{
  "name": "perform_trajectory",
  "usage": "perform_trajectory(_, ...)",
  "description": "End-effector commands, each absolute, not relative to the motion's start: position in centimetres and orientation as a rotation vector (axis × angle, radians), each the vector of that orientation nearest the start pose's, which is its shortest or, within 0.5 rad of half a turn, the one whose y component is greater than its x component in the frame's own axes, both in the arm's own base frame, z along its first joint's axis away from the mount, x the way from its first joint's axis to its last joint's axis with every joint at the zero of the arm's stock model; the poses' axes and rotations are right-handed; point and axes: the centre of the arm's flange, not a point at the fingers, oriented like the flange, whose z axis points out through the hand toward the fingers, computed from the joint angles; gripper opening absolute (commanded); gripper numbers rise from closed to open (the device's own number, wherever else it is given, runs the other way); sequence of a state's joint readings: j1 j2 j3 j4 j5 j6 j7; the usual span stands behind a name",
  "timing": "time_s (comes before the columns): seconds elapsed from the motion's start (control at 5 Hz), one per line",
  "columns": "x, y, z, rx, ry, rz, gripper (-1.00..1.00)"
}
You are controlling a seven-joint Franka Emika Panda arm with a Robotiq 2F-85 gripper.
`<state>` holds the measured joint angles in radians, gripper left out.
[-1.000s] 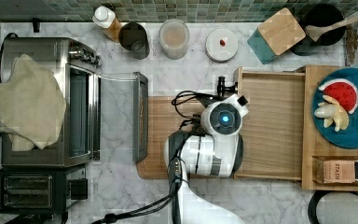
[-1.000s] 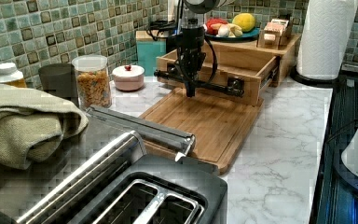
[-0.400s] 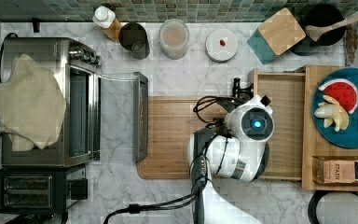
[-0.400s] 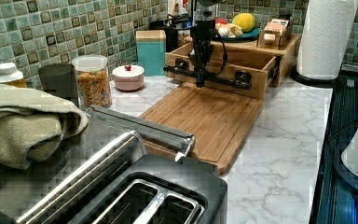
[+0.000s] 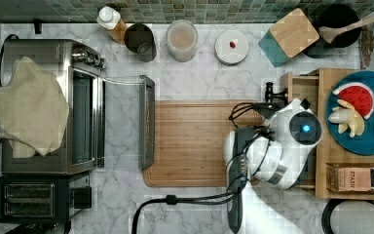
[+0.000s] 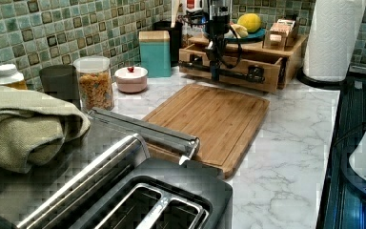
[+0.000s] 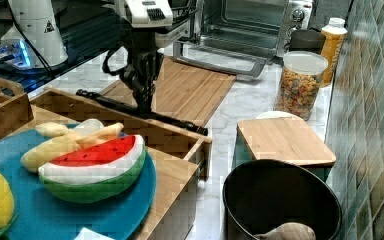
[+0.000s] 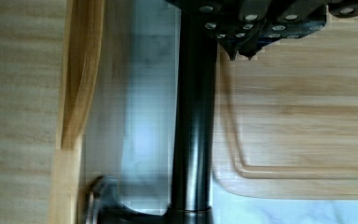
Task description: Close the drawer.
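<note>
The pale-wood drawer (image 5: 297, 87) sticks a short way out of its wooden stand (image 5: 328, 175), on the side toward the top view's left. Its front panel (image 6: 267, 78) carries a long black handle bar (image 7: 105, 104). My gripper (image 7: 144, 106) points straight down with its fingers together, standing against the bar on the cutting-board side near the bar's middle. In the wrist view the bar (image 8: 193, 116) runs between the drawer front (image 8: 74, 93) and the board, with the fingertips (image 8: 242, 46) beside it. In the left view the gripper (image 6: 214, 76) hangs in front of the drawer.
A bamboo cutting board (image 5: 195, 141) lies just in front of the drawer. The toaster oven's glass door (image 5: 146, 122) hangs open beyond it. Jars, a teal canister (image 5: 292, 34) and a black pot (image 5: 341, 19) line the tiled wall. A blue fruit plate (image 5: 360, 112) sits on the stand.
The arm has moved toward the top view's right, and the drawer has slid with it far into the stand. Much less of the drawer's inside shows now.
</note>
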<state>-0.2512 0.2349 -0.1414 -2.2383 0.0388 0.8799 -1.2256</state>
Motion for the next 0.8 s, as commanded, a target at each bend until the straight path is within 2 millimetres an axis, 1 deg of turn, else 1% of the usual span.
perform_trajectory(0.2,44.58,-41.63,34.24,-3.317,0.362,-0.075,-1.00)
perform_trajectory(0.8,44.58,-41.62,34.24,-3.317,0.363,-0.075,-1.00)
